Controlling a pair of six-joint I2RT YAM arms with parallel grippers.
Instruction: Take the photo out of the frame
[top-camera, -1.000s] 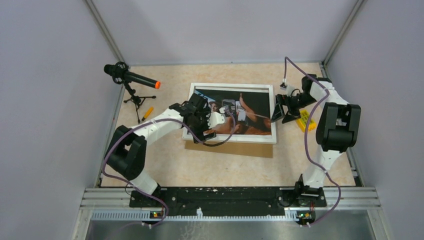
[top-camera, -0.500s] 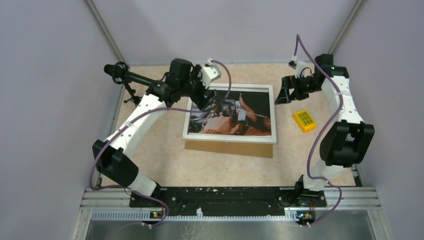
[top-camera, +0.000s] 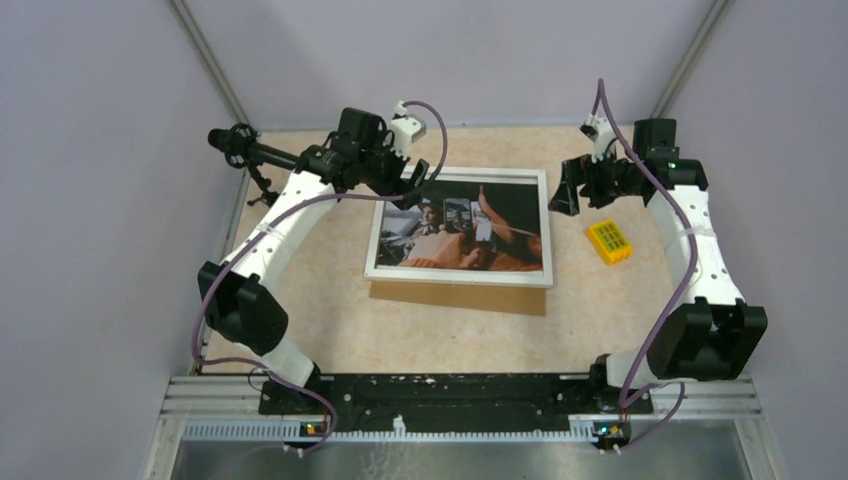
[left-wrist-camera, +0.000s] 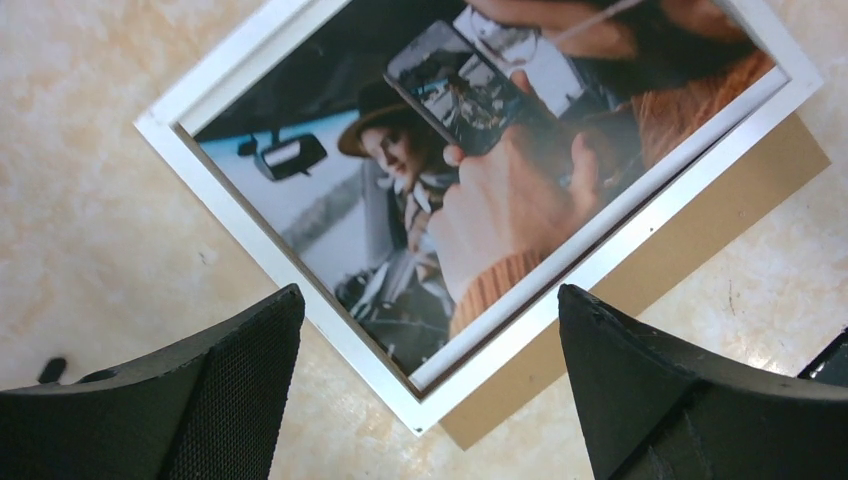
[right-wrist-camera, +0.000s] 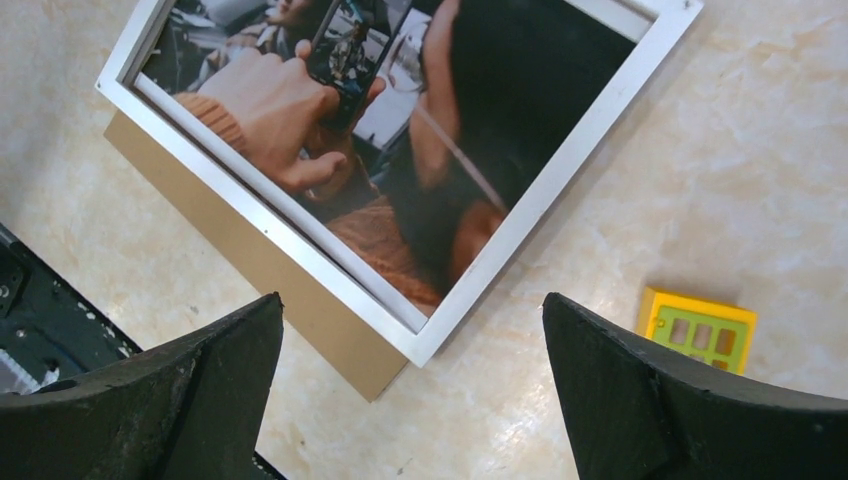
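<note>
Photo (top-camera: 465, 225): glossy paper. Frame (top-camera: 455, 275): smooth white. Board (top-camera: 460, 298) under the frame: brown, matt fibreboard. Block (top-camera: 609, 241) beside the frame: yellow plastic. Surface (top-camera: 420, 335): pale, marbled, smooth. Left tool (left-wrist-camera: 430, 295) fingers (left-wrist-camera: 230, 390): black, matt, grainy.

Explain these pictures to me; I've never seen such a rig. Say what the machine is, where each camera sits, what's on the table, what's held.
Two white robot arms are bolted at the near edge of a table, each ending in a two-finger gripper. The wide picture comes from a fixed camera above and behind them; the other two come from cameras on the wrists, so the black shapes there are each arm's own fingers. On the table lie a white frame with the photo in it, a brown board sticking out under its near edge, a yellow block and a telescope on a stand. The left gripper and right gripper hang open near the frame's far corners, holding nothing.
</note>
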